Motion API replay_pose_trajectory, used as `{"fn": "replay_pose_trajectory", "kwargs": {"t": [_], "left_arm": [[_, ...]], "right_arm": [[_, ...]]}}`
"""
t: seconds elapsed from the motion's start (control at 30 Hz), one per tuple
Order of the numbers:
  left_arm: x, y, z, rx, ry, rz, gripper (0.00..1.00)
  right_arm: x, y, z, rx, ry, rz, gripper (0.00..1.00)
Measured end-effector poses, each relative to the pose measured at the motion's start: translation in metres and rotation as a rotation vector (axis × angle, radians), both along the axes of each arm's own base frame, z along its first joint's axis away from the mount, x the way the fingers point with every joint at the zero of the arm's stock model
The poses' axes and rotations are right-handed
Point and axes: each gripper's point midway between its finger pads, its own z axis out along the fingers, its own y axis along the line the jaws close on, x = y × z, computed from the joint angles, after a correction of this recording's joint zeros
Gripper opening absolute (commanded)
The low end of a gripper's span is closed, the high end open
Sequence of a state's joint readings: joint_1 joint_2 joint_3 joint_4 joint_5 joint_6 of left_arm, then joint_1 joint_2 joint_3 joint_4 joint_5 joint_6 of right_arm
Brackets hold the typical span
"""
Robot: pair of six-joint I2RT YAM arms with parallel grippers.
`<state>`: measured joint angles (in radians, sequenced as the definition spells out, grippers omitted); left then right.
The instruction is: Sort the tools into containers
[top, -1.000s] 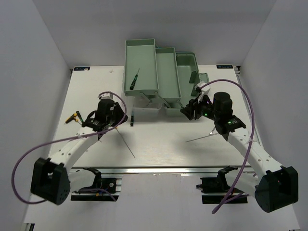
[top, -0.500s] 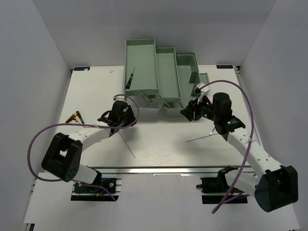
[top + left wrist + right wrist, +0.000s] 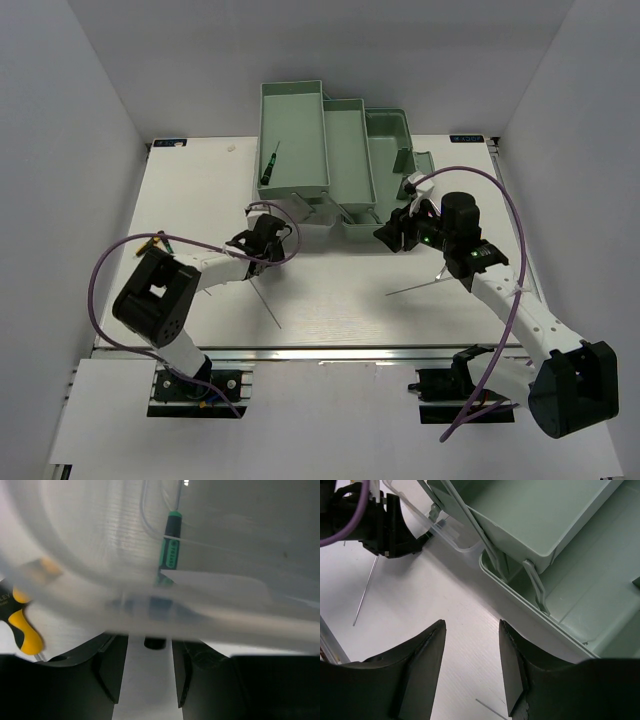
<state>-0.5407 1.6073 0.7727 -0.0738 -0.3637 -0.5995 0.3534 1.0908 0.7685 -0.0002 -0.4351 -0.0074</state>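
The mint-green toolbox trays (image 3: 349, 150) stand at the back centre with the clear lid (image 3: 303, 214) folded down in front. A green-black screwdriver (image 3: 268, 165) lies in the left tray; the left wrist view shows another on the table, blurred through the lid (image 3: 169, 547). My left gripper (image 3: 270, 240) is open at the lid's edge, with a small dark handle end (image 3: 155, 642) between its jaws (image 3: 148, 647), not gripped. A yellow-black screwdriver (image 3: 152, 242) lies at the table's left. My right gripper (image 3: 390, 232) is open and empty over the table (image 3: 472, 625) beside the lowest tray (image 3: 600, 595).
One bare metal rod (image 3: 265, 298) lies on the table in front of my left gripper and shows in the right wrist view (image 3: 365, 591). Another rod (image 3: 420, 287) lies under my right forearm. White walls close in both sides.
My left gripper has come down at the toolbox lid and now covers the small dark screwdriver that lay there. The right arm has not moved.
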Motion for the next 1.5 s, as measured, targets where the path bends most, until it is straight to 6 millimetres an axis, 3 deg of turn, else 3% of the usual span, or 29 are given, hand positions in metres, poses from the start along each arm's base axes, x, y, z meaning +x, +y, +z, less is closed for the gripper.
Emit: {"fn": "replay_pose_trajectory", "kwargs": {"t": [0.13,0.27,0.4,0.5,0.63,0.83,0.97,1.13,1.23,1.37,1.47,1.5], "left_arm": [[0.008,-0.003,-0.004,0.017,-0.005,0.013,0.47],[0.012,-0.011,-0.004,0.01,-0.018,0.014,0.27],[0.009,-0.015,-0.004,0.016,-0.018,0.014,0.18],[-0.002,-0.012,-0.003,0.012,-0.006,0.009,0.11],[-0.036,0.0,0.013,-0.02,0.031,-0.004,0.03],[-0.073,0.006,0.089,-0.186,-0.03,-0.005,0.0],[-0.086,0.014,0.165,-0.305,-0.162,0.016,0.0],[-0.082,0.014,0.262,-0.432,-0.36,0.005,0.0],[-0.072,0.008,0.305,-0.469,-0.449,-0.016,0.0],[-0.044,-0.007,0.338,-0.474,-0.541,-0.034,0.0],[-0.009,-0.024,0.332,-0.431,-0.543,-0.03,0.0],[0.005,-0.029,0.327,-0.416,-0.537,-0.023,0.06]], "right_arm": [[-0.001,0.0,0.0,0.004,0.005,0.001,0.52],[-0.001,0.001,0.0,0.01,0.011,-0.002,0.52],[-0.001,0.001,0.0,0.013,0.015,-0.004,0.52],[-0.001,0.001,0.0,0.013,0.015,-0.004,0.52],[-0.001,0.001,0.0,0.014,0.015,-0.001,0.52],[-0.002,0.002,0.001,0.017,0.016,0.006,0.52],[-0.003,0.003,0.001,0.02,0.018,0.009,0.51],[-0.003,0.004,-0.001,0.021,0.027,0.015,0.51],[-0.003,0.004,-0.003,0.019,0.031,0.016,0.51],[-0.004,0.005,-0.002,0.023,0.033,0.025,0.5],[-0.005,0.006,-0.002,0.024,0.033,0.029,0.5],[-0.005,0.006,-0.002,0.025,0.034,0.029,0.5]]}}
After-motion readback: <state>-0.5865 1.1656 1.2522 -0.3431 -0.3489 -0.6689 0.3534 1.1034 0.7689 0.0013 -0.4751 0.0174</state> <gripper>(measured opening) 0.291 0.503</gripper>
